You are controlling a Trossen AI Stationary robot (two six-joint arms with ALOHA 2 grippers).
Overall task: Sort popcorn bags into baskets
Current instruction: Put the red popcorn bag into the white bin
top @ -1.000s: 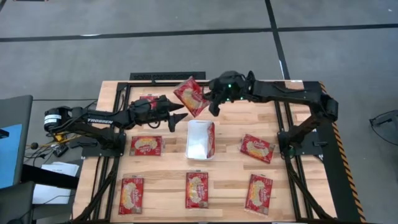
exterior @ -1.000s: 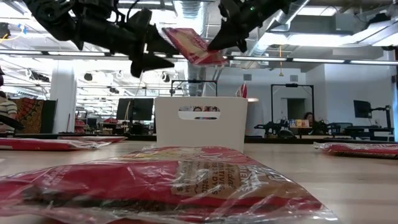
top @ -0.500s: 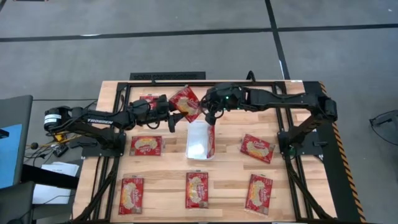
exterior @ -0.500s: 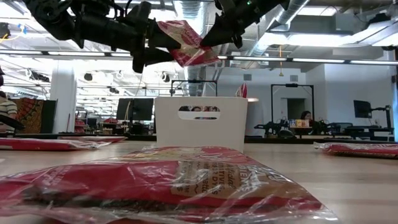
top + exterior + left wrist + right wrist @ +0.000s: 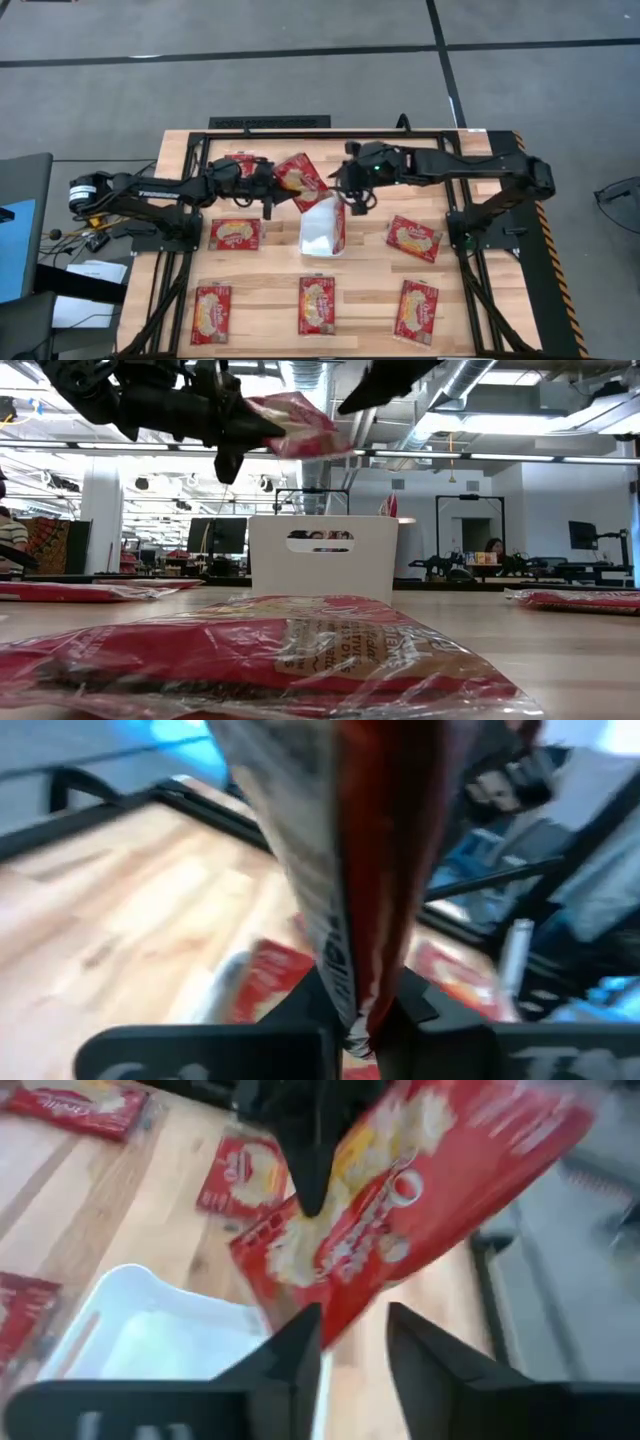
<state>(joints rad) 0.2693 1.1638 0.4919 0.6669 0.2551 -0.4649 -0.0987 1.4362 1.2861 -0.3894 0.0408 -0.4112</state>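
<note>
While the red popcorn bag (image 5: 303, 179) hangs in the air just above the far end of the white basket (image 5: 322, 226), it has changed hands: a second ago my right gripper (image 5: 358, 197) pinched it and my left stood wide beside it; now my left gripper (image 5: 275, 184) is clamped on its edge and carries it alone. In the left wrist view the bag (image 5: 345, 860) rises edge-on from between my closed fingers. My right gripper has let go, its fingers (image 5: 288, 1350) parted with the bag (image 5: 400, 1200) just beyond them, and it has drawn back toward the basket's right side. The bag is about as high as before. Other bags (image 5: 315, 304) lie flat on the wooden table (image 5: 365, 290) around the basket, unmoved.
</note>
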